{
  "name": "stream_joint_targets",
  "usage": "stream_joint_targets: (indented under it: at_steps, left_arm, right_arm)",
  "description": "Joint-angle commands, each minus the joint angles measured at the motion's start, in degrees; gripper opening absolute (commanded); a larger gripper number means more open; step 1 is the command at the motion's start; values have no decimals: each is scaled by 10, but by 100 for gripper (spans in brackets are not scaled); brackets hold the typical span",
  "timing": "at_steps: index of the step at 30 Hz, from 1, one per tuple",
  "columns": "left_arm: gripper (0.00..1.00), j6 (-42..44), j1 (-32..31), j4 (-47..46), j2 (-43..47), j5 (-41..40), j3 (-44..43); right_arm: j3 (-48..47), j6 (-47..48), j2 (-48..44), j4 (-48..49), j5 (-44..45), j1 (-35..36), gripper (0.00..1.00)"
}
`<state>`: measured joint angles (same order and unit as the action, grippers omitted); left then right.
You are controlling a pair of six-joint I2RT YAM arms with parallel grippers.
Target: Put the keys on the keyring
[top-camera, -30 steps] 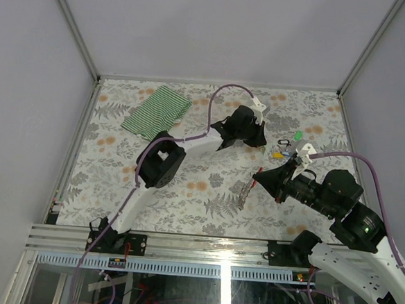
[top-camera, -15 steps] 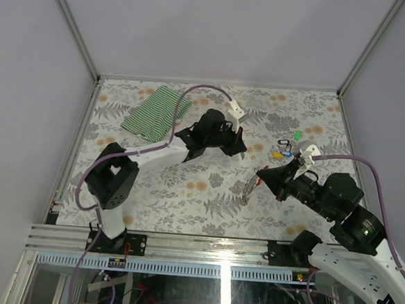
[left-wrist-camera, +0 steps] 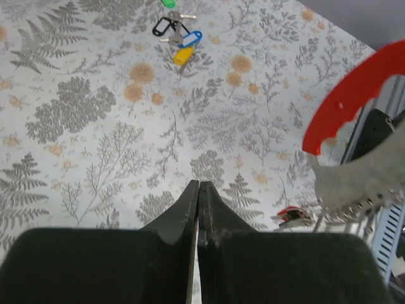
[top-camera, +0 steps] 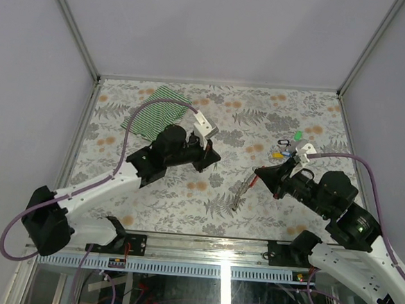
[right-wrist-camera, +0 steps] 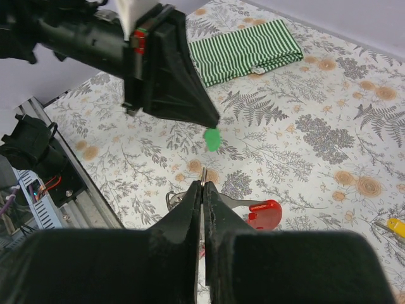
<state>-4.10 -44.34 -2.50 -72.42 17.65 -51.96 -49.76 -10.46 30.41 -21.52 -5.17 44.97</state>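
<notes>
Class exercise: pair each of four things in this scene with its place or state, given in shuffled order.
Things:
1. striped cloth
2. keyring
3. left gripper
4. yellow tag

Places or states:
a. pinched in the right gripper, its metal strip hanging down
b. lying on the table next to a blue tag and a black tag
c. lying flat at the table's far left
d. shut, with a green-tagged key at its tip

Pairs: 1-c, 2-a, 3-d, 4-b
</notes>
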Motion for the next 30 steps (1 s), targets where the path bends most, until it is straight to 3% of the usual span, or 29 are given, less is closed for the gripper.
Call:
stream_joint_targets:
  at_steps: [1,5,10,22,30]
  left_arm:
    - [0,-25,-13,131,40,-38,10]
    - [0,-113,-16,232,28,-28,11]
    - [0,-145,-36,294,-18,-27,17]
    - [0,-123,-44,245,-184,-70,-7]
    - [0,-106,-22,202,-227,-131,-13]
  right_arm:
    - [-15,16,6,27,28,3,0]
    - [-16,21,13,27,31,3,0]
    - [-17,23,26,31,30,2,0]
    - [-5,-2,32,42,10,3,0]
    - [0,-14,32,41,2,3,0]
